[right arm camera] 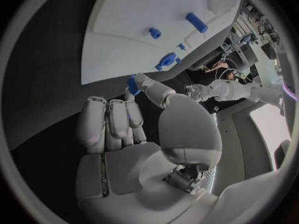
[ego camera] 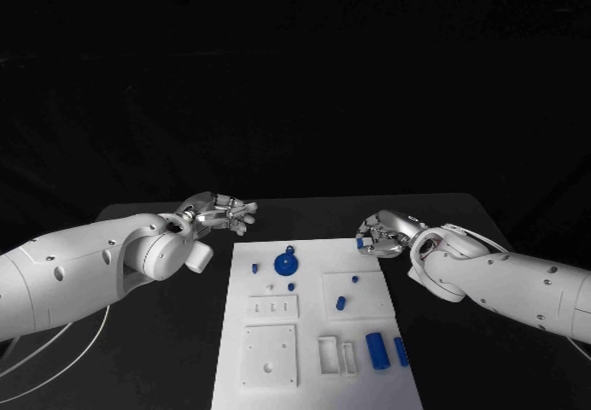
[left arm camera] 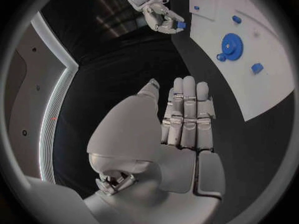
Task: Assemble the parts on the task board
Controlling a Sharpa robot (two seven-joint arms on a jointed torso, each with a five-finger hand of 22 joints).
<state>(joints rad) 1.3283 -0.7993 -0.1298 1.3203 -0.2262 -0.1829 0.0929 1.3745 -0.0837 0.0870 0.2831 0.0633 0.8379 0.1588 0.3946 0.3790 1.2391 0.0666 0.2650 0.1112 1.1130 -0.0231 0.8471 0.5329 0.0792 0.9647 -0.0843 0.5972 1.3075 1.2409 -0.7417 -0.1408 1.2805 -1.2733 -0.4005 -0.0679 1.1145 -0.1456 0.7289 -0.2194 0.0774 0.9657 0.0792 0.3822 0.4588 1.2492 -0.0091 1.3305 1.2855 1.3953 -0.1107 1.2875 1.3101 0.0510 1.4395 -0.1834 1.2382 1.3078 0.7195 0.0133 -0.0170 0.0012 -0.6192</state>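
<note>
Right hand (ego camera: 379, 236) sits just off the task board (ego camera: 314, 359)'s upper right corner, pinching a small blue part (ego camera: 359, 243). The left wrist view shows that pinch way clearer, in its upper middle (left arm camera: 181, 24). Left hand (ego camera: 219, 212) hovers over the desk (ego camera: 172, 342) above the board's upper left corner, fingers straight and side by side, holding nothing. The blue gear (ego camera: 286, 261) lies near the board's top edge.
</note>
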